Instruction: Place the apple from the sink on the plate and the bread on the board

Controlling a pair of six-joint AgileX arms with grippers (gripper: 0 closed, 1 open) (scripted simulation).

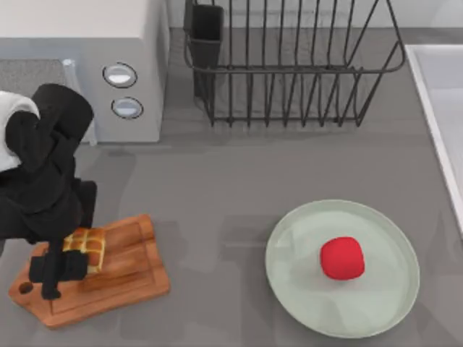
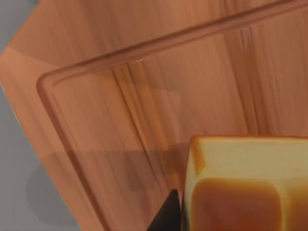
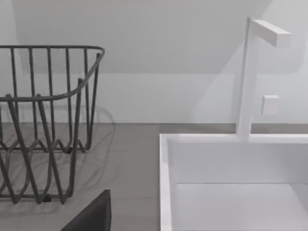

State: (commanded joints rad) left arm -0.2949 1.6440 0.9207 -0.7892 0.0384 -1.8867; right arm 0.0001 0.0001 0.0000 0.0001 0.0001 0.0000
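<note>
The red apple lies a little right of centre on the mint-green plate, at the table's front right. At the front left lies the wooden board, its handle pointing to the left. My left gripper hovers over the board, shut on the golden bread. In the left wrist view, the bread hangs just above the board, casting a shadow, with one black finger against its side. The sink runs along the right edge. My right gripper faces the sink.
A grey microwave stands at the back left, behind my left arm. A dark wire dish rack fills the back middle, with a dark cup holder at its left end. A white faucet rises behind the sink.
</note>
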